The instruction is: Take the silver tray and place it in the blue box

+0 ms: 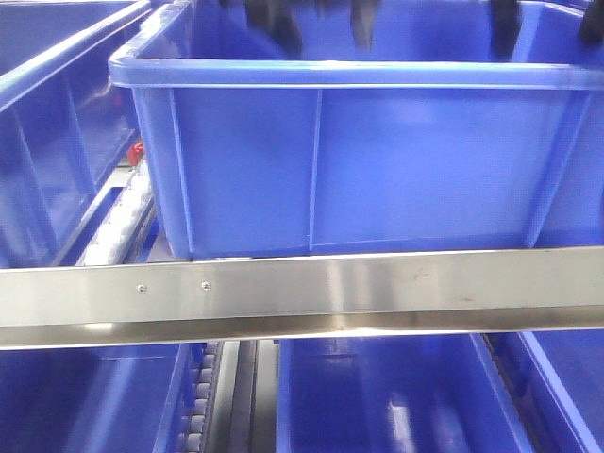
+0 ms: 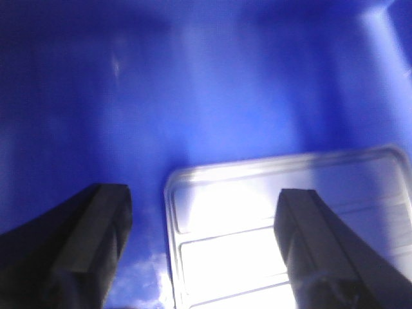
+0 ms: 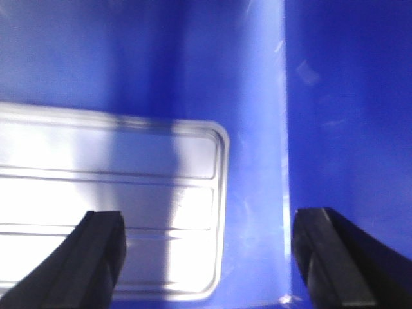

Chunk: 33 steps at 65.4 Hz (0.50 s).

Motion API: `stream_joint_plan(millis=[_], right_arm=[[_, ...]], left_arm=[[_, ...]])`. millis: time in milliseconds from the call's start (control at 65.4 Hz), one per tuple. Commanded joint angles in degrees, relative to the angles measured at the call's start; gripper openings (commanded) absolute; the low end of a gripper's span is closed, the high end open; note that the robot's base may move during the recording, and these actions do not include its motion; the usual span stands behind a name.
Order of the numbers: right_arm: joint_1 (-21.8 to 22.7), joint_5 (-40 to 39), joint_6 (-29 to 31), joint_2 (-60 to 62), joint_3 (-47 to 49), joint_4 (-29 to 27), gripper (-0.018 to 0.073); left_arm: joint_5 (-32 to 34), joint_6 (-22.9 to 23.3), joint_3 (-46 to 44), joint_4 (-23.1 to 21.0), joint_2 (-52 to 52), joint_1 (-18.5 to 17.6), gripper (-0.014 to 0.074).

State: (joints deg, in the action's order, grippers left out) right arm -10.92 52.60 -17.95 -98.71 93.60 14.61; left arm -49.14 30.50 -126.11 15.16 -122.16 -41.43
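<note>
The blue box (image 1: 377,160) was seen in the exterior front view standing behind a horizontal steel rail (image 1: 302,288), its ribbed side wall facing the camera. Dark, blurred arm parts were seen at its top rim; the box floor was hidden from this view. Further blue crates (image 1: 57,142) were noted to the left and below the rail, with a strip of white rollers (image 1: 123,222) between the left crate and the box.

In the left wrist view, the silver tray (image 2: 238,225) was observed lying flat on the blue floor of the box, its rounded corner and raised ribs visible under strong glare. The left gripper (image 2: 199,248) was recorded above it with its fingers (image 2: 96,238) spread wide, one over bare blue floor and one over the tray; nothing was held between them.

In the right wrist view, the tray (image 3: 161,193) was seen again, its end edge near the box's inner wall (image 3: 347,129). The right gripper (image 3: 206,257) was likewise noted with fingers (image 3: 328,257) spread apart and empty, one over the tray, one over the wall side.
</note>
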Motion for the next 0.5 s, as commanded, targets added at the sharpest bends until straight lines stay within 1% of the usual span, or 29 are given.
stream_joint_plan(millis=[0, 76, 138, 183, 275, 306, 351, 413, 489], right_arm=[[-0.04, -1.15, 0.52, 6.69, 2.34, 0.57, 0.0623], [-0.09, -0.01, 0.52, 9.55, 2.27, 0.33, 0.0612], [-0.15, 1.26, 0.52, 11.73, 2.27, 0.33, 0.0563], [-0.15, 2.28, 0.52, 13.52, 2.23, 0.31, 0.0486], [-0.15, 3.25, 0.52, 16.14, 1.85, 0.31, 0.0311], [-0.15, 3.25, 0.52, 16.95, 1.53, 0.31, 0.0252], [-0.15, 2.97, 0.52, 18.4, 0.58, 0.31, 0.0141], [-0.15, 2.42, 0.52, 20.29, -1.26, 0.31, 0.0044], [-0.15, 1.33, 0.53, 22.46, -4.31, 0.36, 0.0057]], left_arm=[[-2.33, -2.46, -4.78, 1.44, 6.17, -0.63, 0.0378], [-6.09, -4.36, -6.01, 1.31, 7.94, -0.86, 0.037], [-9.28, -6.89, -6.2, 1.44, 9.79, -1.13, 0.0344], [-11.51, -9.54, -6.2, 1.83, 11.3, -1.24, 0.0304], [-15.69, -12.23, -6.2, 2.69, 13.51, -1.36, 0.0228], [-17.35, -12.61, -6.2, 2.97, 14.23, -1.36, 0.0201], [-19.22, -12.86, -6.08, 3.88, 15.35, -1.36, 0.015], [-20.72, -13.37, -5.66, 5.06, 16.68, -1.36, 0.0078], [-21.44, -13.59, -4.03, 6.17, 18.27, -1.36, -0.0014]])
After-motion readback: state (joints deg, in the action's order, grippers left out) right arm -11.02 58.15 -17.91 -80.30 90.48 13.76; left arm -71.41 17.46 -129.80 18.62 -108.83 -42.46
